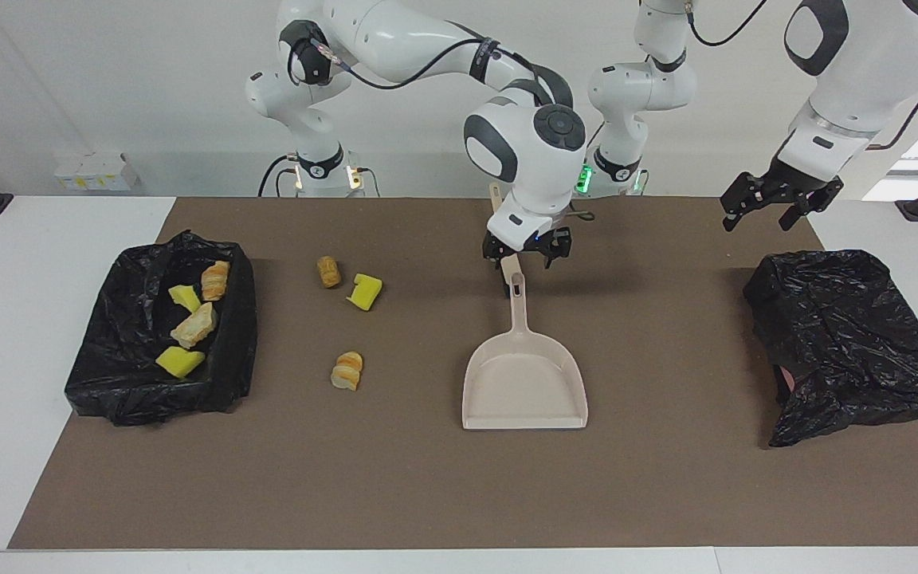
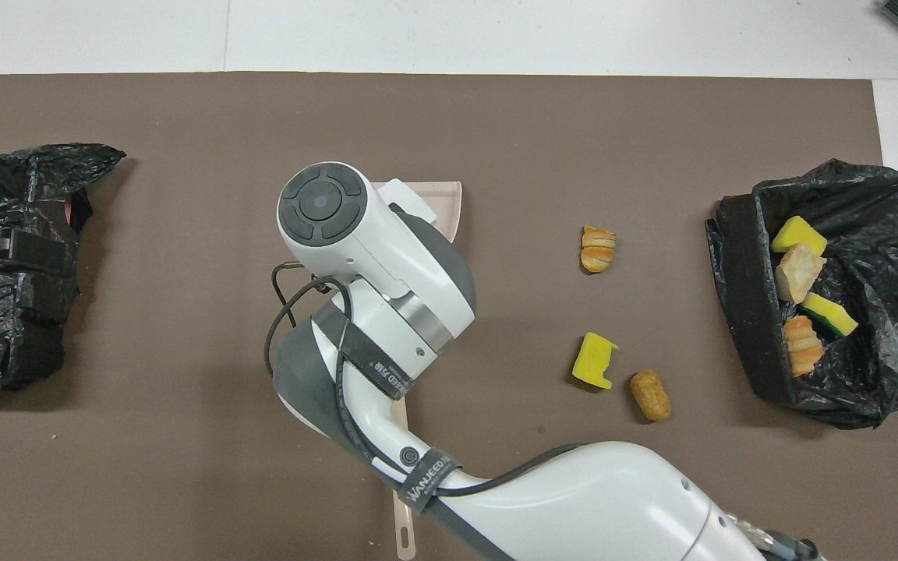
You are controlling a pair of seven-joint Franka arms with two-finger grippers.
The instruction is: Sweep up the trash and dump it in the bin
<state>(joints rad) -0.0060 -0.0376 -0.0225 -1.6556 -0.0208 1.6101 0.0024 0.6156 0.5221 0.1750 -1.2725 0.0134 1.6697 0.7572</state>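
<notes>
Four scraps of the trash (image 1: 190, 325) are already in the black bin (image 1: 237, 335); three more (image 1: 347, 370) are left on the table (image 1: 395, 494). The dustpan (image 1: 524, 383) is set down. The right gripper (image 1: 526, 253) above its handle and the waiting left gripper (image 1: 778, 209) have fingers apart, and nothing is held.

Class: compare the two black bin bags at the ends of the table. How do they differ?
The bag at the right arm's end stands open with four scraps; the bag at the left arm's end lies crumpled, no scraps visible. The left gripper hangs over the latter only. Both are glossy black plastic.
</notes>
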